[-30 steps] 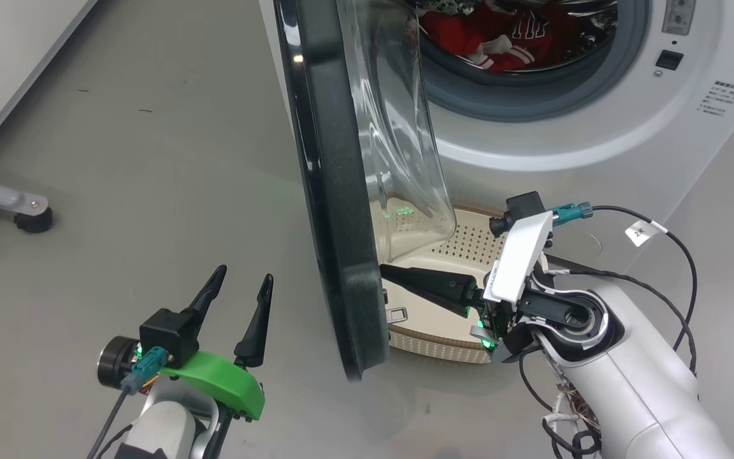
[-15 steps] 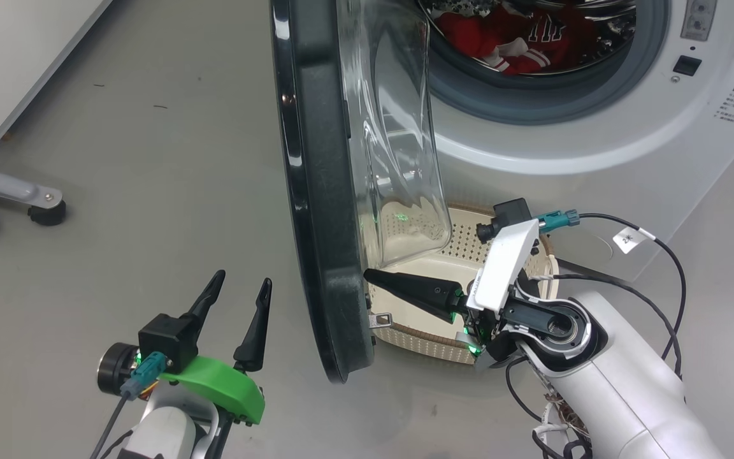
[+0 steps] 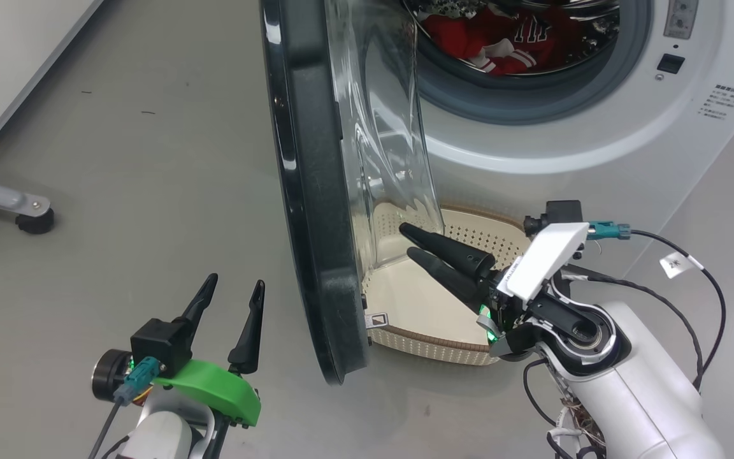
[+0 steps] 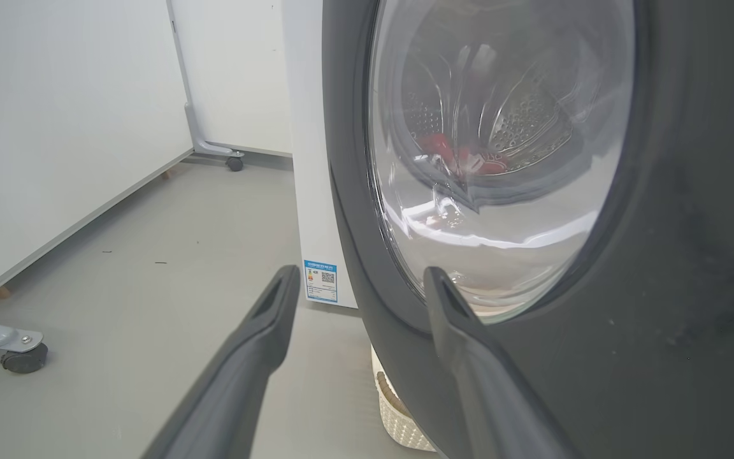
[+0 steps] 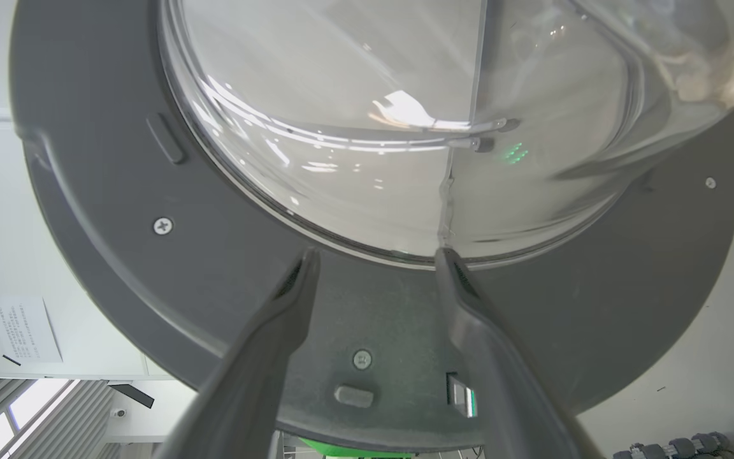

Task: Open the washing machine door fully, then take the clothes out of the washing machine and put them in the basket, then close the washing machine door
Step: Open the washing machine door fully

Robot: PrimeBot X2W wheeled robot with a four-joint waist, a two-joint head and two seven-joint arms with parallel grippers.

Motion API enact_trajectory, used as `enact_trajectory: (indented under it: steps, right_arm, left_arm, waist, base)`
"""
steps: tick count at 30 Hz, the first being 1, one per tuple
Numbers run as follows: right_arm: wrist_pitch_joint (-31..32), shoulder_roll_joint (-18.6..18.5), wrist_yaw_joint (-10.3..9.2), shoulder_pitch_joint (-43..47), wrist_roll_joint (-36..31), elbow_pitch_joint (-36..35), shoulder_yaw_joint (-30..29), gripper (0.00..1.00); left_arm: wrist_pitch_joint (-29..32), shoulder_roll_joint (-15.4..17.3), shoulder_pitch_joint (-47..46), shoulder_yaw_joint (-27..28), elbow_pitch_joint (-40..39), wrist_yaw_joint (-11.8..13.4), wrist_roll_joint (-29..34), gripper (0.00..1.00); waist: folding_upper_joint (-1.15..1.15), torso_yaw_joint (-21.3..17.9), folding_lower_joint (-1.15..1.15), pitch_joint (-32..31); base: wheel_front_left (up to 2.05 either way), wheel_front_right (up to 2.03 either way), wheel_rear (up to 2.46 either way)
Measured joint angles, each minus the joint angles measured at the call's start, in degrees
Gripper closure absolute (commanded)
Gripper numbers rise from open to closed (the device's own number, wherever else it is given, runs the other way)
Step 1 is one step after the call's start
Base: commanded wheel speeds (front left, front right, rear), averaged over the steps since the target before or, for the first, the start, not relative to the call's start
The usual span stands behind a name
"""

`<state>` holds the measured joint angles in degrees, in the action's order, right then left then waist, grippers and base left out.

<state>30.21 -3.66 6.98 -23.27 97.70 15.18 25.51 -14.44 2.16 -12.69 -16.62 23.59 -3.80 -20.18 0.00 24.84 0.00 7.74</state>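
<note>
While door (image 3: 316, 191) stands ajar, right claw (image 3: 406, 239) gapes above basket (image 3: 431, 338).

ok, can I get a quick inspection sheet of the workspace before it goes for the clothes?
Surface: grey floor, smooth.
Job's things: washing machine door open, edge-on in the head view; clothes red, inside the washing machine drum; basket on the floor below the opening, no clothes visible in it.
Clutter: nothing seen.
Grippers: left gripper open, empty, on the door's outer side; right gripper open, empty, over the basket on the door's inner side.
Cables: black tagged cable looping off the right wrist; loose wires at the right forearm.
Surroundings: wheeled grey leg at left; white wall panel.
</note>
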Motion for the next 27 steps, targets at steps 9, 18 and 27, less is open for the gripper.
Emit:
enact_trajectory:
  steps: [9, 18, 27]
  right_arm:
    - [-8.73, -3.1, 0.0, 5.27, -6.04, -2.21, -4.86, 0.0]
    - [-19.51, -8.15, 0.0, 10.63, -18.5, -2.4, -6.26, 0.0]
    - [-34.05, -12.69, 0.0, 12.08, -35.99, -1.38, -6.34, 0.0]
  left_arm:
    - [0.0, -0.02, 0.12, 0.03, -0.18, 0.03, -0.01, 0.0]
    - [0.0, -0.02, 0.47, 0.2, -0.3, 0.07, -0.46, 0.0]
    - [0.0, -0.02, 0.68, 0.7, -0.38, 0.48, -0.49, 0.0]
  waist:
    - [0.0, -0.95, 0.0, 0.19]
    - [0.0, -1.4, 0.0, -0.06]
    - [0.0, -1.88, 0.0, -0.4]
  base:
    - [0.0, 0.0, 0.0]
    - [0.0, 0.0, 0.0]
    - [0.0, 0.0, 0.0]
